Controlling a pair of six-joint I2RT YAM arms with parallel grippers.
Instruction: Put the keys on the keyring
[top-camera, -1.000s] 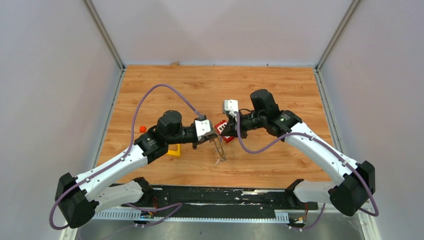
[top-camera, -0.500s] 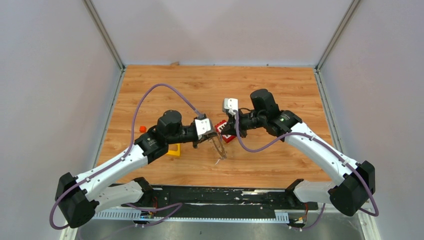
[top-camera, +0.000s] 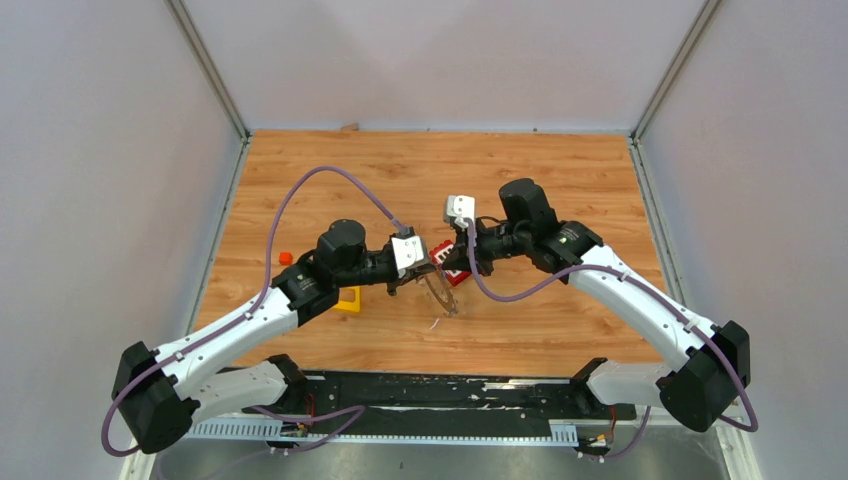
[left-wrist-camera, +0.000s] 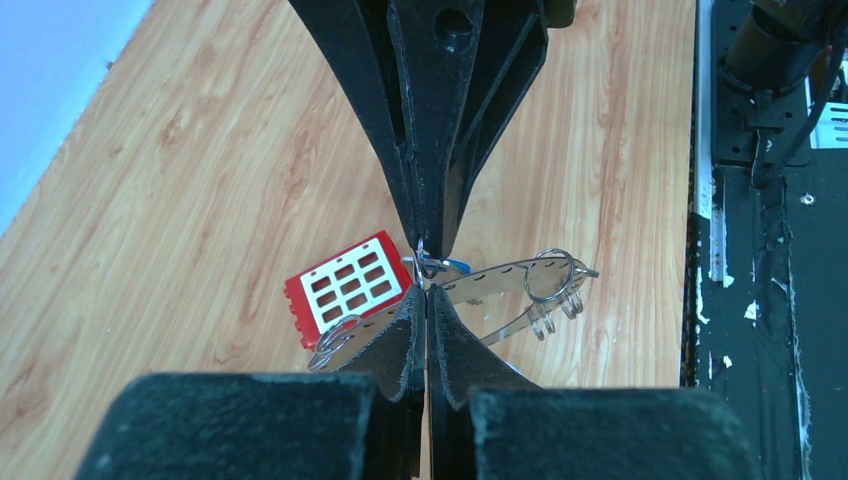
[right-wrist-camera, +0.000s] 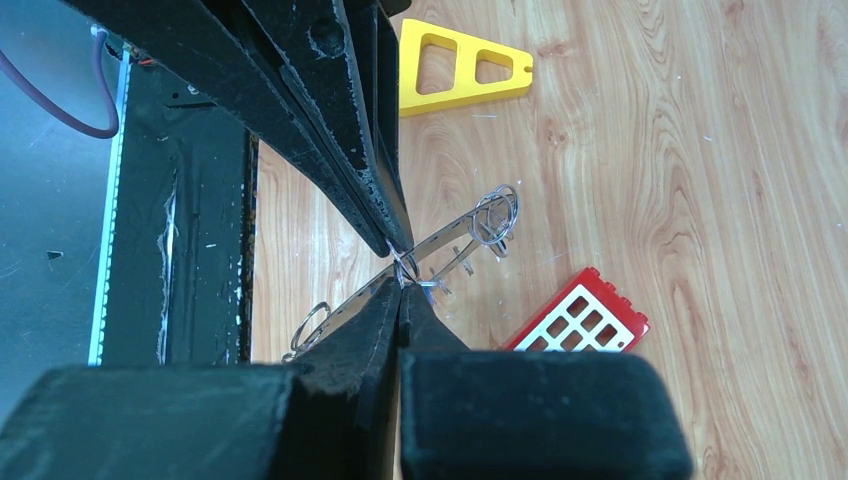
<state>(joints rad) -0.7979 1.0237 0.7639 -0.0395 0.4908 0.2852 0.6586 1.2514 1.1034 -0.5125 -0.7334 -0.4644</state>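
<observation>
On the left part of the wooden table (top-camera: 560, 180) lies a small red piece (top-camera: 285, 258), alone near the left edge. A little to the right of it, a yellow triangle frame (top-camera: 347, 299) lies flat, partly under the left arm.

The left gripper (top-camera: 427, 272) reaches toward the middle of the table. Its fingers (left-wrist-camera: 400, 330) are pressed fully together, and the thin metal band of the keyring (top-camera: 441, 297) is pinched between their tips. The keyring is not lying flat: it stands on its edge, tilted, with its upper part at the left gripper and its lower part toward the near side of the table. In the left wrist view it looks like a narrow silvery strip with small wire loops hanging from it.

Just behind the keyring a red block (left-wrist-camera: 348, 292) with white squares lies flat on the wood.

The right gripper (top-camera: 458, 262) comes from the right side and meets the left gripper tip to tip, just above the red block. Its fingers (right-wrist-camera: 425, 330) are also closed tight, with no gap between them. A key with a blue head (left-wrist-camera: 455, 266) shows just beside the tips of the right gripper, touching the band of the keyring. Whether the key is held between the fingers cannot be told. The black key cannot be made out in any view.
</observation>
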